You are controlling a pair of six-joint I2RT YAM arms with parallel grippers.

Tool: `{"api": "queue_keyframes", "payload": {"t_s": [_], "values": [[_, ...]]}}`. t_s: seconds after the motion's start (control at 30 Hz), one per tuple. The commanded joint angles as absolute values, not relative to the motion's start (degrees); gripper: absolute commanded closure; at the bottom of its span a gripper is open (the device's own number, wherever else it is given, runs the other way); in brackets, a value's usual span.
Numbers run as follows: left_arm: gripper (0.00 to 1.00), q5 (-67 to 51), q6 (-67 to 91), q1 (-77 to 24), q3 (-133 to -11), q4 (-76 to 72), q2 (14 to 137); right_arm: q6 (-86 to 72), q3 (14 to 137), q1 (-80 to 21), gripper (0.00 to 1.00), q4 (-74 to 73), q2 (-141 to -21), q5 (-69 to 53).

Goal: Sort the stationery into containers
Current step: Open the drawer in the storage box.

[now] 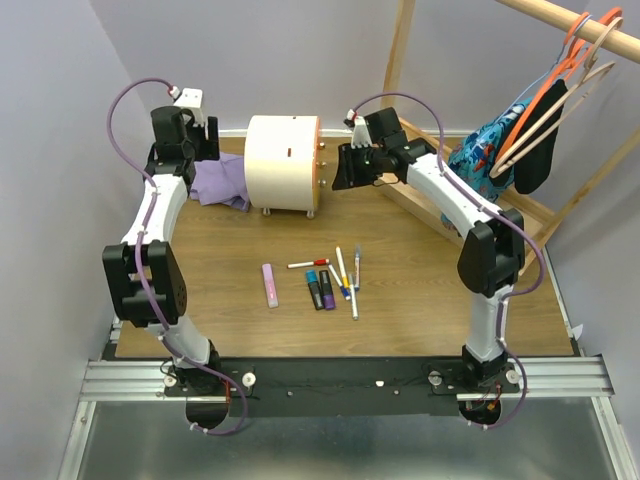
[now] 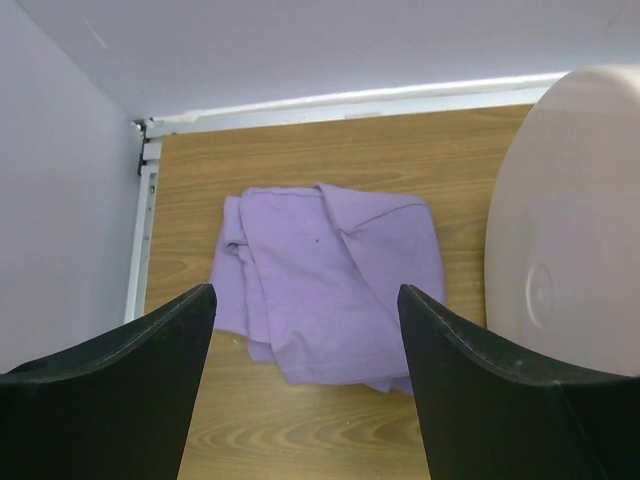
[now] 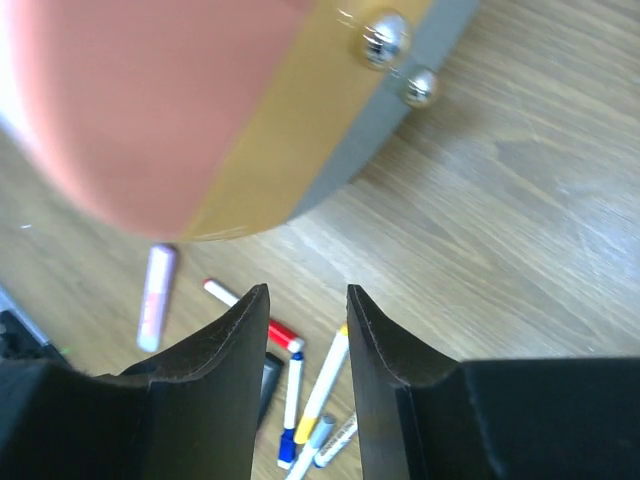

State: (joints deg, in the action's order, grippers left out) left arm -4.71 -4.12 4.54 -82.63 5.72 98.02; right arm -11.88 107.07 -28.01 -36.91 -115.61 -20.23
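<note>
The cream-white mini chest (image 1: 280, 160) stands at the back of the table, its orange drawer front (image 1: 316, 165) facing right. In the right wrist view the orange front (image 3: 160, 110) fills the top left, with two small knobs (image 3: 386, 38) near it. My right gripper (image 1: 342, 170) hovers just right of the drawer front, jaws slightly apart and empty (image 3: 306, 300). My left gripper (image 1: 205, 140) is wide open over the purple cloth (image 2: 330, 280), left of the chest. Thin white pens (image 1: 344, 272), stubby dark markers (image 1: 320, 290) and a pink bar (image 1: 270, 284) lie mid-table.
A wooden clothes rack (image 1: 560, 30) with hangers and hanging garments (image 1: 510, 140) stands at the back right. The rack's base frame (image 1: 430, 205) lies under the right arm. Grey walls close in on the left and behind.
</note>
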Motion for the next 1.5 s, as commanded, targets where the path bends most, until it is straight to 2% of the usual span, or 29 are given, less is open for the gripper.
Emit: {"api": "queue_keyframes", "payload": {"t_s": [0.0,0.1,0.13,0.23,0.37,0.63,0.77,1.47], "values": [[0.18,-11.6,-0.4,4.5,-82.0,3.6,91.7,-13.9,108.0,-26.2,0.55,-34.1,-113.8,-30.0],[0.18,-19.8,3.8,4.4,-83.6,4.7,89.7,-20.1,108.4,-22.4,0.54,-31.0,-115.3,-41.4],[0.18,-26.7,4.0,4.4,-84.5,5.0,89.4,-22.1,108.4,-21.5,0.54,-30.0,-116.0,-44.4],[0.18,-37.0,4.0,4.0,-86.7,7.7,89.0,-23.4,112.6,-19.3,0.53,-29.1,-120.0,-49.8],[0.16,-41.1,4.9,3.8,-86.4,9.7,87.9,-30.1,115.9,-17.8,0.52,-24.1,-125.5,-56.2],[0.21,-43.0,8.7,2.1,-78.3,1.8,86.4,-33.6,117.9,-18.3,0.48,-19.4,-128.0,-56.4],[0.23,-41.0,11.2,2.3,-78.3,-1.0,88.1,-35.8,118.8,-18.4,0.46,-15.2,-128.4,-57.3],[0.23,-39.5,7.0,1.8,-80.6,4.3,91.0,-40.6,129.6,-18.4,0.48,-10.5,-138.0,-54.0]]}}
